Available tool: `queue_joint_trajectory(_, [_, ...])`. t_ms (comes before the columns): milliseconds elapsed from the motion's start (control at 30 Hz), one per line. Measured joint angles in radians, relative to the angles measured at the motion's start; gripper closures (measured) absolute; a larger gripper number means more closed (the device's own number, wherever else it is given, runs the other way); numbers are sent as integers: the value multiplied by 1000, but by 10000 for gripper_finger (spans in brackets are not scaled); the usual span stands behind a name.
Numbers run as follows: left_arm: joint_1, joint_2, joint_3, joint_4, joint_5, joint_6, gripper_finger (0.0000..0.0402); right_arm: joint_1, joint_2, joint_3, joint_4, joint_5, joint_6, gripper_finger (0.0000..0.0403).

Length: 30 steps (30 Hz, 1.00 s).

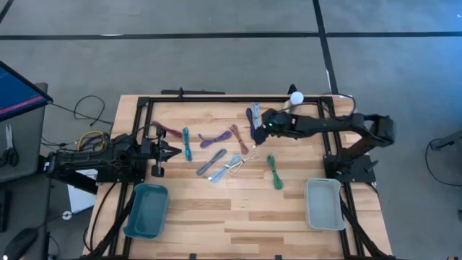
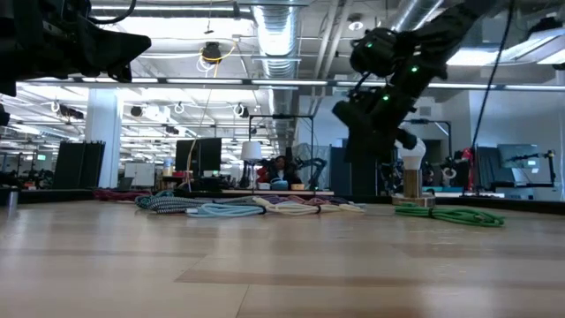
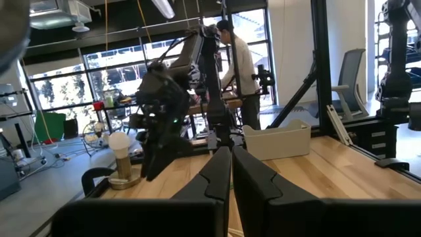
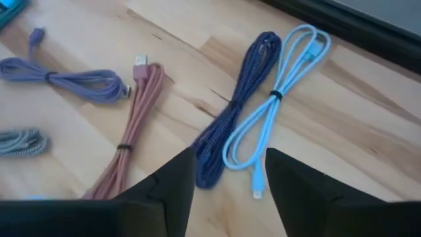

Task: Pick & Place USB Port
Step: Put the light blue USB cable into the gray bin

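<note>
Right pincer [image 4: 227, 181] open-fingered above navy cable [image 4: 240, 108]

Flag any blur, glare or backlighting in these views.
Low view: near tabletop blurred, arms dark against bright ceiling lights. Left wrist view: windows backlight the scene, left pincer nearly black. Right wrist view: cables sharp, right pincer soft-edged. High view: even light.

Robotics lab: exposed ducts [image 2: 278, 26], workbenches [image 2: 265, 190]

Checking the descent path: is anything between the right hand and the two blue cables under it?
Nothing visible. The right hand hangs open directly over the dark blue cable and the light blue cable, with a pinkish-brown cable beside them.
</note>
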<state>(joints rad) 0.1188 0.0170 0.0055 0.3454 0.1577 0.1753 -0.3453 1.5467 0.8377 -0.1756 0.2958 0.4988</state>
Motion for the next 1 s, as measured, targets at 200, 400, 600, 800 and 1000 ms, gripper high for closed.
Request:
queue_joint_trajectory(200, [0,5,0,-1,0,0,385,-33,104,106,-75,-1,-9,240])
queue_joint_trajectory(400, [0,17,0,1,0,0,385,-65,188,194,-194,-1,-3,228])
queue_joint_trajectory(600, [0,17,0,3,0,0,385,-92,268,231,-198,-8,-8,222])
queue_joint_trajectory(800, [0,17,0,4,0,0,385,-104,330,253,-197,-8,-11,236])
queue_joint_trajectory(1000, [0,17,0,8,0,0,385,-109,356,255,-184,-8,-11,262])
